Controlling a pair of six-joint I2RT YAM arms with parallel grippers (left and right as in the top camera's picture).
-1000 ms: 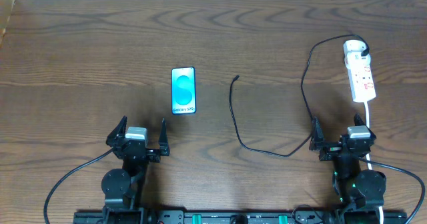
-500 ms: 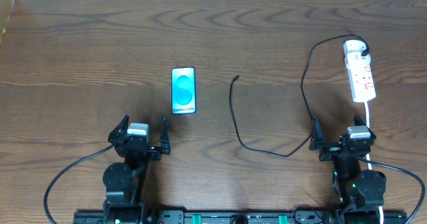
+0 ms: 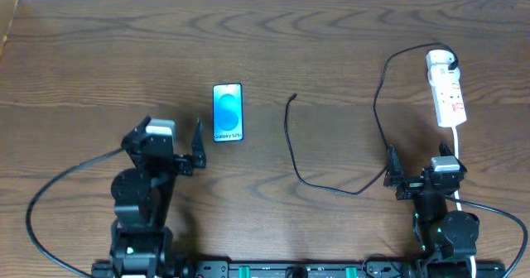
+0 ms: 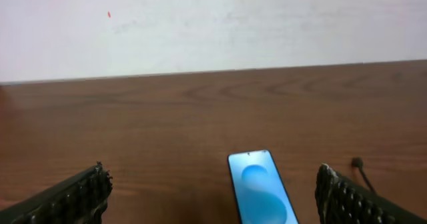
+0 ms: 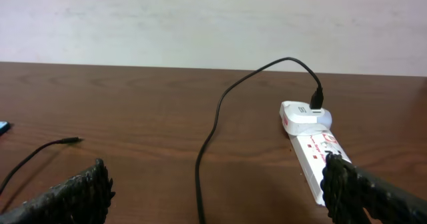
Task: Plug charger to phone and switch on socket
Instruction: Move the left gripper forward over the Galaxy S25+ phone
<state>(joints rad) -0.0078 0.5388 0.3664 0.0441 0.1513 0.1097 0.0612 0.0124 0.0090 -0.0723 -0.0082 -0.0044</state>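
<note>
The phone (image 3: 228, 112) lies flat with its blue-cyan screen up, left of centre; it also shows in the left wrist view (image 4: 261, 196). The black charger cable (image 3: 331, 183) runs from its small plug tip (image 3: 293, 97) in a loop to a white plug (image 3: 440, 59) seated in the white socket strip (image 3: 448, 98) at the far right. In the right wrist view the cable (image 5: 213, 124) and the socket (image 5: 315, 151) are ahead. My left gripper (image 3: 170, 136) is open and empty, just left of and below the phone. My right gripper (image 3: 422, 179) is open and empty, below the socket.
The dark wooden table (image 3: 124, 55) ends at a white wall at the back. The socket's white cord (image 3: 458, 146) runs down past my right gripper. Black arm cables (image 3: 58, 203) trail at the front edge.
My left gripper has moved up the table toward the phone and a little left. The right arm, cable, phone and socket have not moved.
</note>
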